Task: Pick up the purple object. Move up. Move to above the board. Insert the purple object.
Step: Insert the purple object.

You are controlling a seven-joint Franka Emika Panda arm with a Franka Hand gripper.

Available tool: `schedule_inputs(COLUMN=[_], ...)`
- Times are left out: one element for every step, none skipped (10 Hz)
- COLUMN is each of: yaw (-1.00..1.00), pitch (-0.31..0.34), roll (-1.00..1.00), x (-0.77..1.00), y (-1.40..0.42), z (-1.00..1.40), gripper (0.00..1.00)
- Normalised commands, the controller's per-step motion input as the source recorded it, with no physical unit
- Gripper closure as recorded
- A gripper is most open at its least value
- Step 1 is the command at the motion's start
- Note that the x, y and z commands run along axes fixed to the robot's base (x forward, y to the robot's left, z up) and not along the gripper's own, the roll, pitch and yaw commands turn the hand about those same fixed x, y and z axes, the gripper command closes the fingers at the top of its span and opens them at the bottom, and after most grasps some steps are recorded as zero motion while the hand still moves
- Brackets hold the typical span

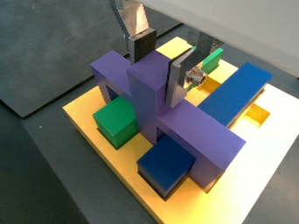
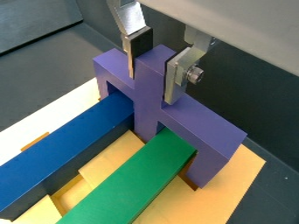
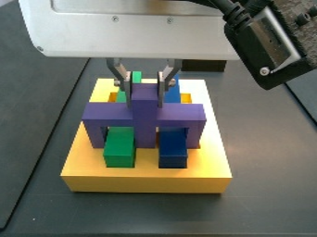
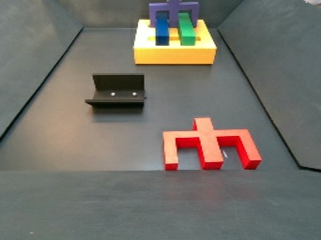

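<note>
The purple object (image 1: 176, 122) sits down in the yellow board (image 1: 84, 112), its arms lying over the green (image 1: 117, 118) and blue (image 1: 166, 164) blocks; it shows in both wrist views (image 2: 163, 109) and both side views (image 3: 145, 116) (image 4: 172, 11). My gripper (image 1: 163, 54) is low over the board and straddles the object's upright middle stem, as also seen in a wrist view (image 2: 158, 54) and a side view (image 3: 144, 76). The fingers press against the stem's sides, so the gripper is closed on it. The gripper does not show in the far side view.
The board (image 4: 175, 54) stands at the far end of the dark floor. The fixture (image 4: 119, 91) stands mid-floor on the left. A red comb-shaped piece (image 4: 209, 145) lies nearer the front right. Grey walls slope up around the floor.
</note>
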Motion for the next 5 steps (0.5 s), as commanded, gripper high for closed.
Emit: schedule_inputs(yaw=[0.00,0.00,0.03,0.09,0.11], pitch=[-0.046,-0.074,-0.027,-0.001,-0.003], roll=[-0.17,-0.21,-0.23,-0.17,-0.13], x=[0.05,0.00,0.11,0.11,0.06], y=[0.21,0.22,0.04,0.00,-0.05], z=[-0.39,-0.45,-0.43,-0.38,-0.36], gripper=[1.00,1.00,1.00,1.00,1.00])
